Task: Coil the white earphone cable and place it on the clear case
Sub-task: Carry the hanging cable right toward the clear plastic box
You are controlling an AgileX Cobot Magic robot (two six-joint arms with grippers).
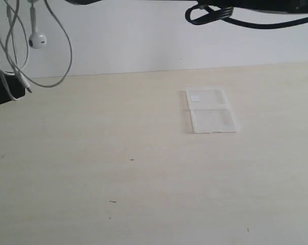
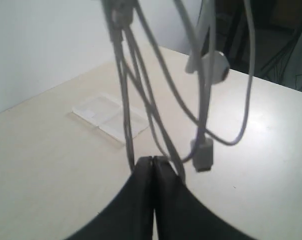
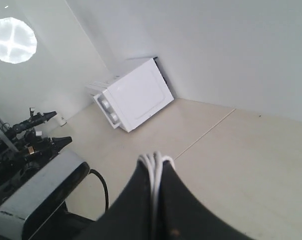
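The white earphone cable [image 1: 71, 51] hangs in long loops at the exterior view's top left, above the table, with one earbud [image 1: 37, 40] dangling. My right gripper [image 3: 156, 159] is shut on several strands of the cable [image 3: 156, 170]; it is above the exterior view's frame. My left gripper [image 2: 153, 159] is shut, and cable strands [image 2: 121, 90] pass on both sides of its tips; no wire shows between them. An earbud [image 2: 216, 65] and a small plug [image 2: 203, 155] hang close by. The clear case [image 1: 211, 109] lies open and flat on the table, also seen as the case [image 2: 108, 117].
The pale wooden table [image 1: 143, 178] ends at a white wall. A black arm cable [image 1: 215, 15] loops across the top right. The right wrist view faces away, showing a white box-shaped appliance [image 3: 135, 100] and a grey camera unit [image 3: 40, 190] on the floor side.
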